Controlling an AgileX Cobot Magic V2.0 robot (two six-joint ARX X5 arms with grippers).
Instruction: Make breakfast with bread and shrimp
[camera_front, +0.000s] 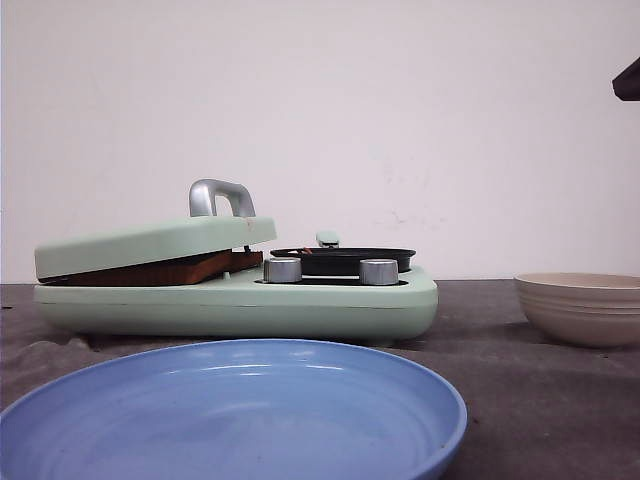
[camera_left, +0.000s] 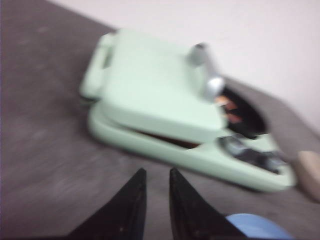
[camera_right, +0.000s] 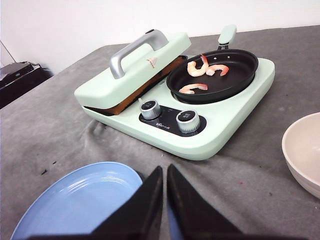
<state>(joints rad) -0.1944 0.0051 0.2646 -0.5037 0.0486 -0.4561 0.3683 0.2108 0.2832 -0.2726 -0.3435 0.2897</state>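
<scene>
The mint-green breakfast maker (camera_right: 220, 125) stands mid-table, its lid (camera_right: 145, 65) lowered almost flat. In the gap under the lid shows an orange-brown edge, part of the maker's own baking plates. It also shows in the front view (camera_front: 165, 271). Three shrimp (camera_right: 196, 69) lie in the black pan (camera_right: 235, 80) on the maker's other half. My left gripper (camera_left: 157, 173) hovers over the cloth beside the maker, slightly open and empty, in a blurred view. My right gripper (camera_right: 164, 168) is shut and empty, above the blue plate's rim, short of the maker's knobs (camera_right: 187, 121).
A blue plate (camera_front: 230, 415) lies in front of the maker; it also shows in the right wrist view (camera_right: 80, 200). A beige bowl (camera_front: 580, 305) stands to the right. A grey cloth (camera_right: 250, 185) covers the table. A dark arm part (camera_front: 628, 80) shows at the front view's upper right corner.
</scene>
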